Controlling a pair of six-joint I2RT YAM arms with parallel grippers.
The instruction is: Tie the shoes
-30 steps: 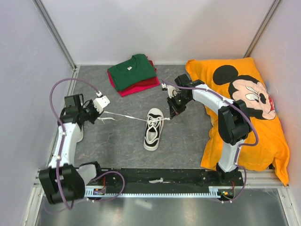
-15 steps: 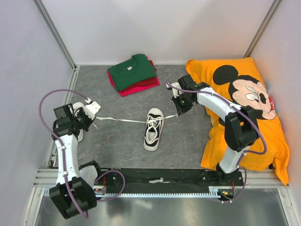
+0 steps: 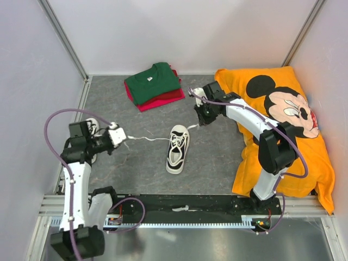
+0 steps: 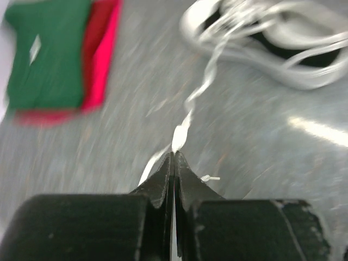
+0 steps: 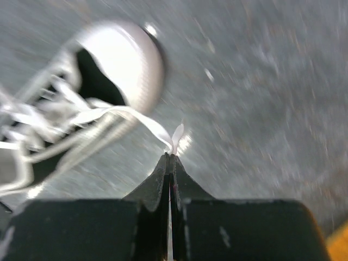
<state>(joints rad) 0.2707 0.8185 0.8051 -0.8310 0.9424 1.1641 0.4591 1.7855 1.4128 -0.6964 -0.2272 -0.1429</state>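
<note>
One white sneaker (image 3: 178, 148) lies mid-table, toe toward the back. My left gripper (image 3: 124, 139) is left of it, shut on the end of its left lace (image 3: 149, 139), which runs loosely to the eyelets. My right gripper (image 3: 199, 123) is up and right of the shoe, shut on the other lace (image 3: 191, 127). In the left wrist view the shut fingertips (image 4: 174, 155) pinch the lace (image 4: 202, 86) leading to the shoe (image 4: 304, 70). In the right wrist view the shut tips (image 5: 170, 156) pinch a lace end (image 5: 142, 122) by the shoe (image 5: 122, 68). A white object (image 3: 91, 125), perhaps the second shoe, peeks out behind the left arm.
Folded green and red shirts (image 3: 154, 85) lie at the back, also in the left wrist view (image 4: 51, 54). An orange Mickey Mouse cloth (image 3: 283, 130) covers the right side. Walls enclose the left, back and right; a black rail (image 3: 185, 206) runs along the near edge.
My left gripper moved right toward the shoe, still holding its lace, which went slack. My right gripper shifted slightly left and back, still holding its lace.
</note>
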